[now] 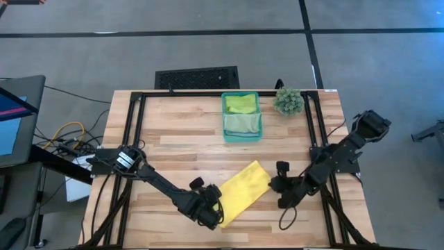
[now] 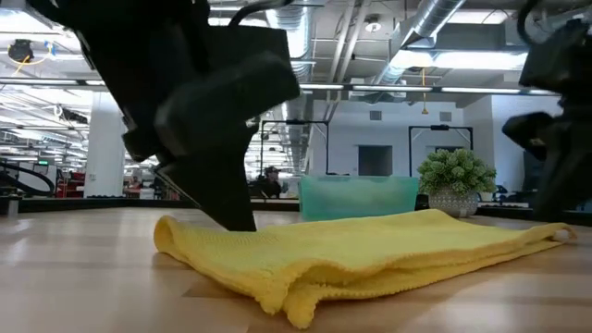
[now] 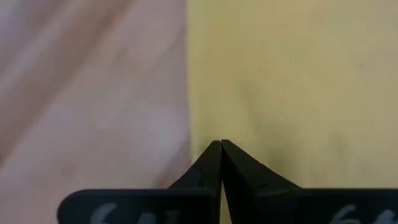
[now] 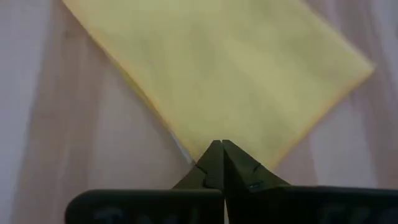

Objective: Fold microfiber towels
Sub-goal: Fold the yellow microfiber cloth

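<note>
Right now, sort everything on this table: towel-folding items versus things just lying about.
Belongs to the job:
- flat yellow microfiber towel
- green microfiber towels in the bin
- left pincer, shut at the yellow towel's corner
- right pincer, shut at its opposite corner

Lying about:
- translucent teal plastic bin
- small spiky green plant

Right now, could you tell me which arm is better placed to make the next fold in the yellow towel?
Probably the left: its end effector is shut at the yellow towel's near end. The right end effector, also shut, sits at the far corner.
</note>
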Motion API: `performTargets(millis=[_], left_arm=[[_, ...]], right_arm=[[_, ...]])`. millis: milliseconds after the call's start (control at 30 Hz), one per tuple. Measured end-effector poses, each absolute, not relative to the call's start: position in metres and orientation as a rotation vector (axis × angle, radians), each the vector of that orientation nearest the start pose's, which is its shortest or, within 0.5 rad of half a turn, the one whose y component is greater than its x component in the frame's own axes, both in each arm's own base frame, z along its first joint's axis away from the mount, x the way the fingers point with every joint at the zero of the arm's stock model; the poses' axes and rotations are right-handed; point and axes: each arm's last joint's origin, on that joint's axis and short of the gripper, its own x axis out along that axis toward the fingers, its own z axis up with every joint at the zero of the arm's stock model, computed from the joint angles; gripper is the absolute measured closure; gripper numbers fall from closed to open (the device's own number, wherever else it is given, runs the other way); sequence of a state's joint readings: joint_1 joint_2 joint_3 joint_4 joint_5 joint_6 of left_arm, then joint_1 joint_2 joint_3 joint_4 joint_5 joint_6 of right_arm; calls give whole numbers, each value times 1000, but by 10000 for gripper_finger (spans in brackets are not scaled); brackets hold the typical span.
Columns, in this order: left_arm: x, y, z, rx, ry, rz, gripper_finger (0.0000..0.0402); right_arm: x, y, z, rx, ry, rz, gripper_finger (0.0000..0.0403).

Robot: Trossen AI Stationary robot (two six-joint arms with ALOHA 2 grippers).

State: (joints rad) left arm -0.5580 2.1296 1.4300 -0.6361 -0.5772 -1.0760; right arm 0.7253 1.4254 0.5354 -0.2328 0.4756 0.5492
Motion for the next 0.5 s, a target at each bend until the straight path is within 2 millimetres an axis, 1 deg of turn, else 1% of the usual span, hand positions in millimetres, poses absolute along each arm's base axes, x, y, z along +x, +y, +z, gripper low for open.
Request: performTargets(millis=[133, 233, 300, 367, 433, 500], left_arm=[[353, -209, 126, -283, 961, 526, 401], [354, -215, 127, -294, 951, 487, 401], [356, -218, 128, -303, 935, 453, 401], [360, -223, 130, -305, 916, 386, 401], [366, -228, 133, -269, 880, 288, 401], [372, -231, 138, -217, 810, 239, 401]], right_arm=[[179, 134, 117, -117, 1020, -37, 386], [184, 130, 110, -128, 1034, -84, 386], [186, 123, 107, -164, 1014, -192, 388], [181, 111, 106, -238, 1001, -339, 391], [179, 102, 111, -292, 931, -477, 391], [174, 97, 116, -346, 898, -557, 389]])
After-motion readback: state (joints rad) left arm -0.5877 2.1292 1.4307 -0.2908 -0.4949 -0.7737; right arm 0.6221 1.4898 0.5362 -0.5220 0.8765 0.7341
